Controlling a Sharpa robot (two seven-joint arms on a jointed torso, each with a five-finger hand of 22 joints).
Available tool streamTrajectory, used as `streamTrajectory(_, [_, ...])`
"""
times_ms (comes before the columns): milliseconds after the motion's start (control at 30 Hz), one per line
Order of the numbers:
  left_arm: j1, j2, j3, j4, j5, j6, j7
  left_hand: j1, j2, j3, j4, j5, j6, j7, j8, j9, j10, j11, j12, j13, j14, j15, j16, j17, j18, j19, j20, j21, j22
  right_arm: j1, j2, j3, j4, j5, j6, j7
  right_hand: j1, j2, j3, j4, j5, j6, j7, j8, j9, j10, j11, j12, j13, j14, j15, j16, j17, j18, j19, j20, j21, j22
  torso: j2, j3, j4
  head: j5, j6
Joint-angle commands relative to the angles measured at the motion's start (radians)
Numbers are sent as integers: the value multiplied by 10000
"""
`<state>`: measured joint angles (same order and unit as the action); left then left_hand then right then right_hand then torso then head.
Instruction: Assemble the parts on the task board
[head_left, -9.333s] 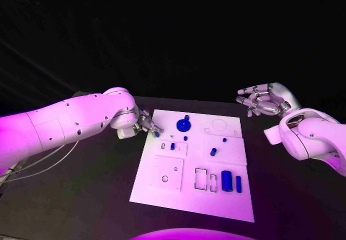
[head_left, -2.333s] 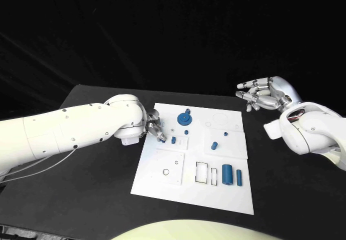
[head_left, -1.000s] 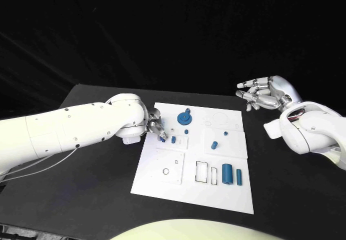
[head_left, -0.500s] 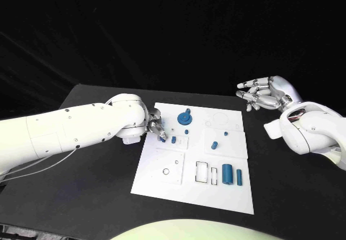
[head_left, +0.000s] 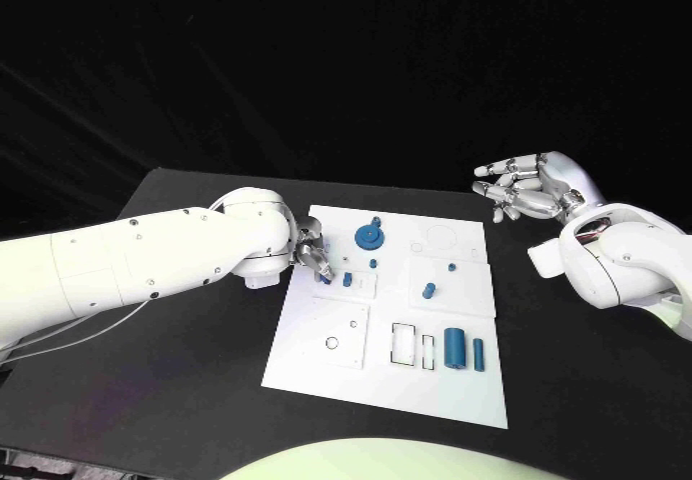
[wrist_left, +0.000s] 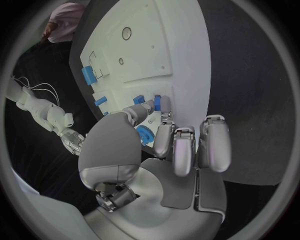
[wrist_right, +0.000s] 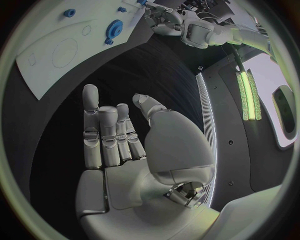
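We see our left hand (head_left: 310, 256) at the left edge of the task board (head_left: 339, 375), thumb and a finger pinching a small blue peg (wrist_left: 157, 102), apparently to seat it there. Further right, the blue gear (head_left: 369, 237) lies near the board's far edge, and our right hand (head_left: 525, 192) hovers beyond, fingers apart, holding nothing

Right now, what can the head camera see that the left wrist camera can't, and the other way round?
Head view, not left wrist view: the left arm's white shell, and the circle outlines at the task board's far end.

Left wrist view, not head view: the left hand's palm side close up, where thumb and a finger seem to pinch a small blue piece.

Both: the task board, the blue gear, the big blue block, and the right hand, held open.
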<state>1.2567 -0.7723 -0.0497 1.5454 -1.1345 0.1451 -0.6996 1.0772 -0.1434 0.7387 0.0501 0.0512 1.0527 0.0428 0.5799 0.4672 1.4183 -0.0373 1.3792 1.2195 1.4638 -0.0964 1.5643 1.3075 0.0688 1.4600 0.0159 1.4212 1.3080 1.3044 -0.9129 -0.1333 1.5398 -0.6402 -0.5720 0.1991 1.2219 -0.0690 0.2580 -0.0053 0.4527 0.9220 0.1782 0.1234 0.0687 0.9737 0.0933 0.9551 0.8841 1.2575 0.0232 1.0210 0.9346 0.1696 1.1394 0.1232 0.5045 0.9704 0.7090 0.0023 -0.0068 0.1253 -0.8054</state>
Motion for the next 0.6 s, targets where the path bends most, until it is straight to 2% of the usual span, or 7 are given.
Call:
streamTrajectory(33, [-88, 12, -66, 19, -130, 183, -161, 79, 150, 572, -654, 18, 508, -414, 47, 7, 340, -244, 66, 37, 1070, -62, 65, 2633, -203, 145, -43, 44, 918, -2, 11, 2, 5, -66, 103, 103, 106, -5, -58, -11, 33, -57, 15, 37, 6, -75, 7, 57, -15, -69, -19, 16, -9, 130, -14, 8, -54, -17, -2, 3, -5, 8, -4])
streamTrajectory(300, [-86, -15, -61, 63, -175, 219, -160, 56, 146, 582, -685, 18, 545, -427, 56, 0, 380, -254, 108, 118, 1070, -68, 65, 2633, -218, 178, -49, 93, 974, -2, 12, 2, 5, -67, 107, 102, 106, -5, -58, -11, 33, -57, 15, 37, 6, -75, 7, 57, -15, -69, -19, 16, -9, 130, -14, 8, -54, -17, -1, 10, -12, 8, -16])
streamTrajectory(600, [-86, 64, -61, 45, -390, 635, -113, 29, 68, 574, -769, 16, 565, -440, 53, -17, 391, -264, 100, 118, 1070, -75, 65, 2633, -216, 173, -58, 89, 969, -3, 5, 1, 17, -67, 108, 101, 106, -5, -58, -11, 33, -57, 15, 37, 6, -75, 7, 57, -15, -69, -19, 16, -9, 130, -14, 8, -54, -17, 0, 11, -17, -7, -15])
